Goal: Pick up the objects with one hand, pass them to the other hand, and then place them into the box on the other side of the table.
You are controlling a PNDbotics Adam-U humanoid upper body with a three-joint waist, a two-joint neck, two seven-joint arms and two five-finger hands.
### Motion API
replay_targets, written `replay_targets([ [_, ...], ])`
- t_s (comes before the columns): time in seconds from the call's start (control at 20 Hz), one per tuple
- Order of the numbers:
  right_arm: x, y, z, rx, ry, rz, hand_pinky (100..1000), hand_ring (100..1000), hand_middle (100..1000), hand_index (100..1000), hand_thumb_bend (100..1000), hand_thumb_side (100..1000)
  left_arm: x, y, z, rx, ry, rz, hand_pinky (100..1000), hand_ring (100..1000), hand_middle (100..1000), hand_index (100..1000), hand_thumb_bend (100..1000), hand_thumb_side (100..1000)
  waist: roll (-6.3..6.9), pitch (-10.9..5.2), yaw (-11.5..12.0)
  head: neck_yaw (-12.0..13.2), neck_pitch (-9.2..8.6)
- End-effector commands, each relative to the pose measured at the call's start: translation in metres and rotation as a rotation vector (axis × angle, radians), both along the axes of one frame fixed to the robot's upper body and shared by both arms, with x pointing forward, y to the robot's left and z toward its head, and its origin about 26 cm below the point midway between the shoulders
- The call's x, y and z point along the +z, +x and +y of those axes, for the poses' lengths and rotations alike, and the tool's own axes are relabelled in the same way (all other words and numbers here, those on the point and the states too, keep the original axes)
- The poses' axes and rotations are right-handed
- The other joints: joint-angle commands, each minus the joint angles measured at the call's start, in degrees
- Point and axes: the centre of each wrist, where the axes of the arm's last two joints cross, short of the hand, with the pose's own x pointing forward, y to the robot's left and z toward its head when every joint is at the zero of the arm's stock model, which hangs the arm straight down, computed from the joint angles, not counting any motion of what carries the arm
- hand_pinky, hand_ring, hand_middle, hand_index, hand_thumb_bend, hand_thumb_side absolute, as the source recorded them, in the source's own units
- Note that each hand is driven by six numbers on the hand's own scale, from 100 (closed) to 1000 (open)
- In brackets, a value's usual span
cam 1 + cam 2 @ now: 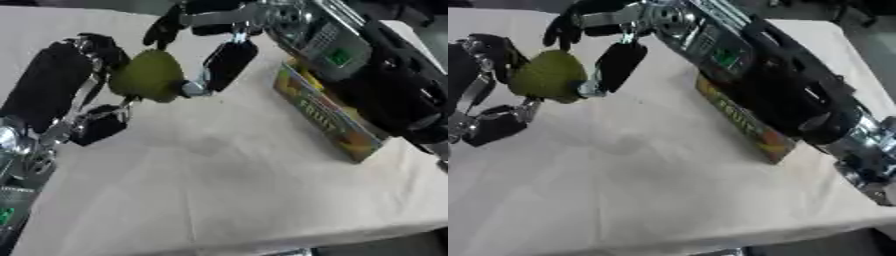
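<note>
Left eye view: green fruit [149,75] mid-pass, above the tabletop [219,175].
Left hand [83,90] fingers curl round it; right hand [219,55] fingers touch its other side (box [328,117] lies rightward).

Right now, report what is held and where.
A green fruit, mid-air between both hands: left hand on its left side, right hand on its right.
</note>
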Motion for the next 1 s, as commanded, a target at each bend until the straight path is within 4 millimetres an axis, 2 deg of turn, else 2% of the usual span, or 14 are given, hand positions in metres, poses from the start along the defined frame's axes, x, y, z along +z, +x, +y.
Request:
replay_targets([
  [0.05,0.009,0.0,0.001,0.005,0.004,-0.042,965,899,807,941,243,429,0.011,-0.006,-0.003,-0.022,-0.014,-0.046,344,383,445,536,100,100,-0.47,-0.78,0.12,-0.29,0.3],
  [0.45,0.006,0.004,0.008,0.04,-0.024,-0.008,963,894,802,942,219,463,0.013,-0.007,-0.007,-0.034,-0.018,-0.066,344,383,444,535,100,100,-0.56,-0.67,0.56,-0.68,0.3],
  [0.55,0.005,0.004,0.009,0.048,-0.028,0.007,955,885,773,932,200,463,0.013,-0.007,-0.008,-0.034,-0.017,-0.072,346,385,445,535,100,100,-0.59,-0.65,0.64,-0.77,0.3],
  [0.75,0.001,0.01,0.009,0.038,-0.036,0.067,941,859,640,863,153,426,0.013,-0.007,-0.009,-0.033,-0.007,-0.086,353,389,448,535,100,100,-0.65,-0.59,0.84,-0.89,0.3],
  [1.0,-0.004,0.017,0.01,0.031,-0.039,0.136,926,820,606,826,100,440,0.014,-0.008,-0.01,-0.043,0.005,-0.108,360,394,450,535,100,100,-0.71,-0.54,1.05,-1.1,0.3],
])
